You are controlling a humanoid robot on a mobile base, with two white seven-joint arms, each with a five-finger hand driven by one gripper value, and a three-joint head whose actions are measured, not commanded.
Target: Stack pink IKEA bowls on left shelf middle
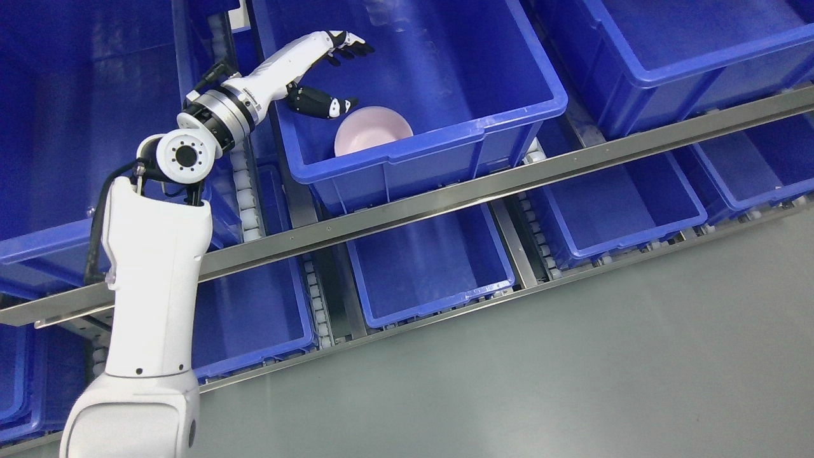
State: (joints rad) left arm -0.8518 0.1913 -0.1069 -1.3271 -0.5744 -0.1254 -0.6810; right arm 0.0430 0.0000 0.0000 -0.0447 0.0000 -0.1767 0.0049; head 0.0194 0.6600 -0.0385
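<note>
A pink bowl [373, 129] sits inside a large blue bin [445, 133] on the upper shelf level, near the bin's front wall. My left hand [340, 73] reaches over the bin's left wall, above and to the left of the bowl. Its fingers [350, 44] are spread and its thumb [321, 103] points toward the bowl's rim. The hand is open and holds nothing; whether the thumb touches the bowl I cannot tell. My white left arm [156, 273] rises from the lower left. The right arm is out of view.
Several more blue bins stand around: one at upper right [674, 57], one at far left [76, 127], and a lower row [426, 267]. A steel rail [509, 181] runs diagonally in front of the upper bins. Grey floor [572, 369] lies at the lower right.
</note>
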